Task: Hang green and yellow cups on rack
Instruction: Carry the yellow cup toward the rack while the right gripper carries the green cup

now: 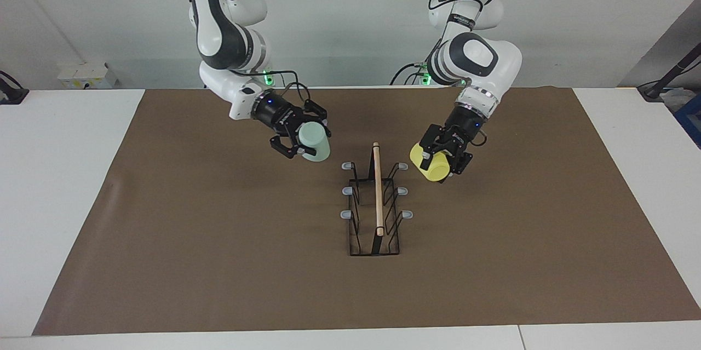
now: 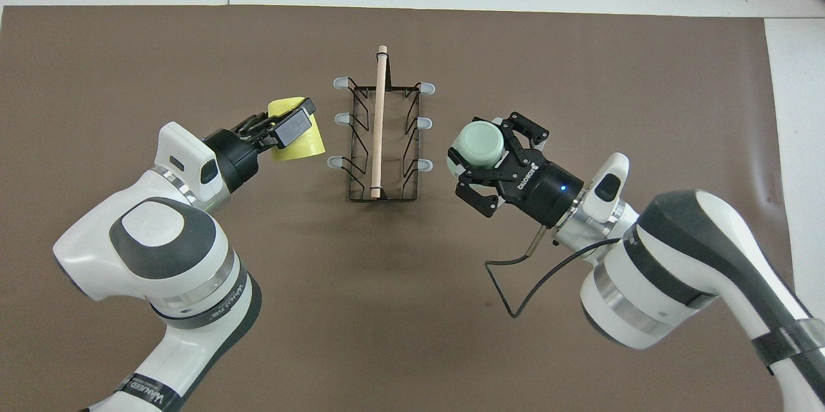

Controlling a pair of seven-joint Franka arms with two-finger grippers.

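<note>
The black wire rack (image 1: 355, 228) with a wooden rod on top stands on the brown mat in the middle; it also shows in the overhead view (image 2: 361, 117). Its grey-tipped prongs are bare. My left gripper (image 1: 442, 154) is shut on the yellow cup (image 1: 429, 167), held tilted above the mat beside the rack, toward the left arm's end. In the overhead view the left gripper (image 2: 288, 129) partly covers the yellow cup (image 2: 301, 145). My right gripper (image 1: 303, 141) is shut on the mint green cup (image 1: 316, 143), held above the mat beside the rack, toward the right arm's end. Both show from above: right gripper (image 2: 493, 160), green cup (image 2: 478, 146).
The brown mat (image 1: 219, 262) covers most of the white table (image 1: 55, 175). A black cable (image 2: 515, 283) hangs from the right arm's wrist over the mat.
</note>
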